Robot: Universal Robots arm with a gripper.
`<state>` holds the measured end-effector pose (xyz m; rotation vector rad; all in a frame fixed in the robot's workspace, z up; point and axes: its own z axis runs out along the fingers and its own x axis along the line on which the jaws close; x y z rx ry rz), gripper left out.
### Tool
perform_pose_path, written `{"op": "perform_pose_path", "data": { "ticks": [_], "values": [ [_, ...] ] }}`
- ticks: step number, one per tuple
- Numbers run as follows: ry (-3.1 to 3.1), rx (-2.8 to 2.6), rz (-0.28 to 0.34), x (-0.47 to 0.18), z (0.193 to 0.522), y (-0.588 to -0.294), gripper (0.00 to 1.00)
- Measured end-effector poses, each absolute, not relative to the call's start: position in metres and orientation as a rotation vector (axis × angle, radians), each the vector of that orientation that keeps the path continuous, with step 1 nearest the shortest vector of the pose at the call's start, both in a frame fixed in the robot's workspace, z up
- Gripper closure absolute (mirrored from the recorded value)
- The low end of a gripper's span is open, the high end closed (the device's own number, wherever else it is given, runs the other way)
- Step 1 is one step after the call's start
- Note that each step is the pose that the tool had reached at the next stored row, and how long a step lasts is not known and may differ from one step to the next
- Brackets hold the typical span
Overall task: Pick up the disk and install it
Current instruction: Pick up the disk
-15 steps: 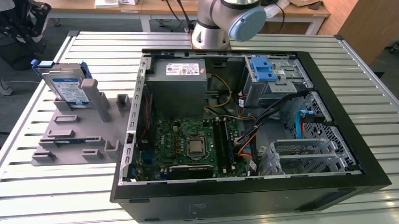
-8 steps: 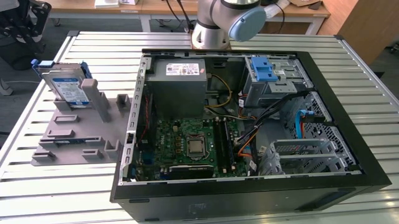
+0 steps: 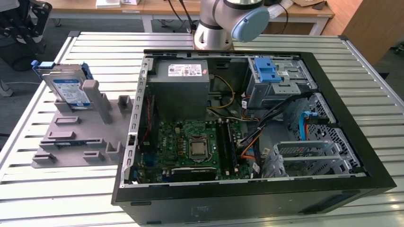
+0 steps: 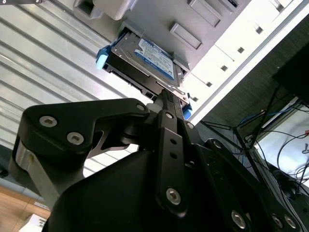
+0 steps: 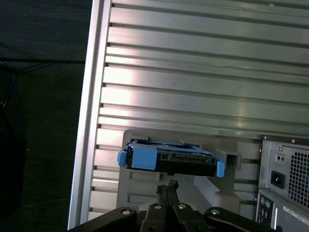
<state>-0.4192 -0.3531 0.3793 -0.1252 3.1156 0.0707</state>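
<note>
The disk [image 3: 66,87] stands on edge in a grey holder [image 3: 75,132] on the slatted table, at the exterior view's left of the open computer case [image 3: 252,189]. It is silver with a blue-and-white label and a blue carrier frame. In both wrist views my gripper [image 5: 167,185] [image 4: 166,94] is shut, its black fingertips pressed together. They sit just short of the disk [image 5: 169,157] [image 4: 149,55], and nothing is held between them.
The case lies open with the motherboard [image 3: 196,144], a grey power-supply box [image 3: 183,78], a blue latch on a metal cage [image 3: 266,71] and an empty drive cage [image 3: 309,156]. The arm's base [image 3: 218,28] stands behind the case. The case's rear panel [image 5: 285,183] is beside the holder.
</note>
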Motion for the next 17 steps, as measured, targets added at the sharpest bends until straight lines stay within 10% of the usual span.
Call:
{"op": "perform_pose_path", "data": {
  "ticks": [17],
  "values": [
    [3.090,-0.455,0.074,-0.4193,0.3792,-0.3531,0.89]
  ]
}}
